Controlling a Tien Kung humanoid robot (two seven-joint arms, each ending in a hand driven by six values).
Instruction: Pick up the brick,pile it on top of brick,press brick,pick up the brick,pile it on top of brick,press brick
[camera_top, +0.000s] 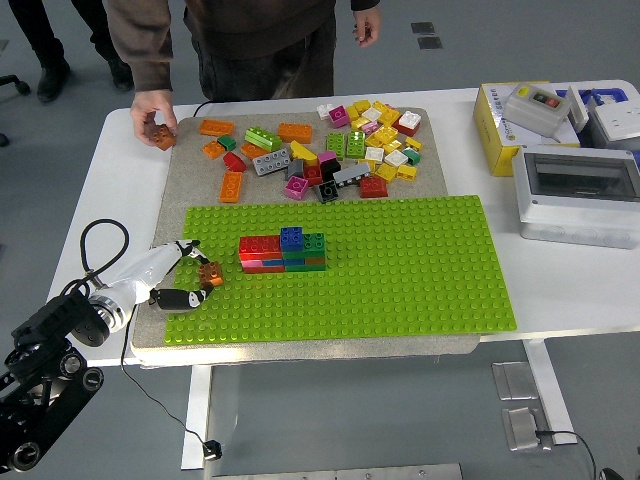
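Note:
My left hand reaches in from the lower left over the near left corner of the green baseplate. Its fingers pinch a small brown brick just above the plate. A little to the right of it a stack of bricks sits on the plate, red on the left, blue and green on the right. At the far left of the table a person's hand holds another brown brick. My right arm is out of sight.
A heap of loose bricks in many colours lies on the grey mat behind the plate. A yellow box and a grey enclosure stand at the right. The person stands at the far side.

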